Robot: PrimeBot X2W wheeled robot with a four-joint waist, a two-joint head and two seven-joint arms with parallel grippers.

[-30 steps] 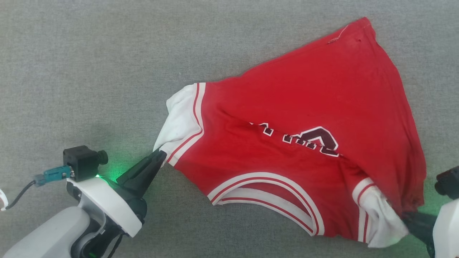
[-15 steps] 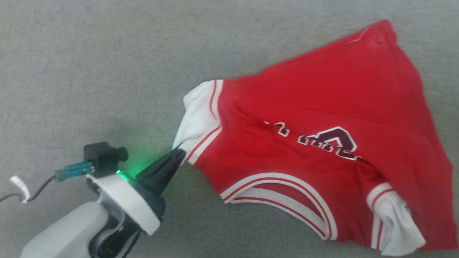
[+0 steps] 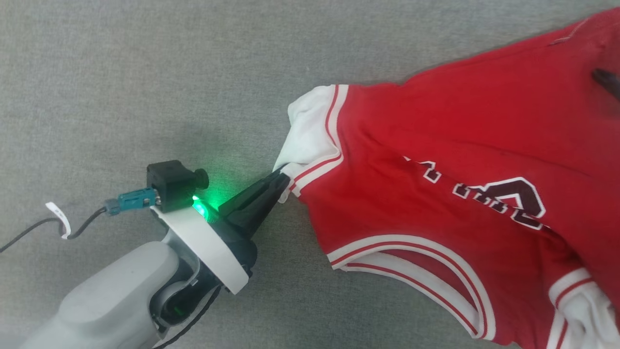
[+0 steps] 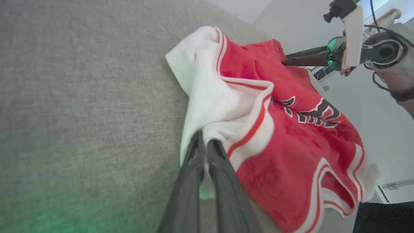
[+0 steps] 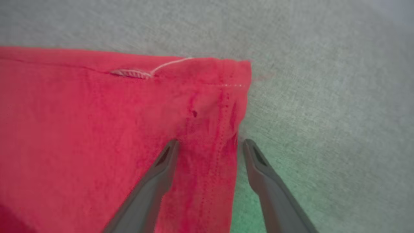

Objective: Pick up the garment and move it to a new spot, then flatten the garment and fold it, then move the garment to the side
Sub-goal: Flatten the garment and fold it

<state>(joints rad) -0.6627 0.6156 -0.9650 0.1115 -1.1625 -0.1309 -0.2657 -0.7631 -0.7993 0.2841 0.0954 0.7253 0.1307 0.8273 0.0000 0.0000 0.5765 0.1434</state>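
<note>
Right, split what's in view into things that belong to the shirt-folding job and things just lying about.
Job:
garment
left gripper, shut on its white sleeve
right gripper, open over the red hem corner

Just there:
grey surface
black cable with white tag

A counter (image 3: pixel 121 72) covered in grey felt-like cloth is carrying the garment (image 3: pixel 460 145), which is lying front up and rumpled, its red body spreading over the covering with a crease running through the maroon lettering (image 3: pixel 503 198). One white sleeve (image 3: pixel 310 126) is bunching up at the garment's end, and a green glow (image 3: pixel 227 177) is showing on the covering beside it. In the left wrist view the garment's hem corner is lying towards the counter's edge.
</note>
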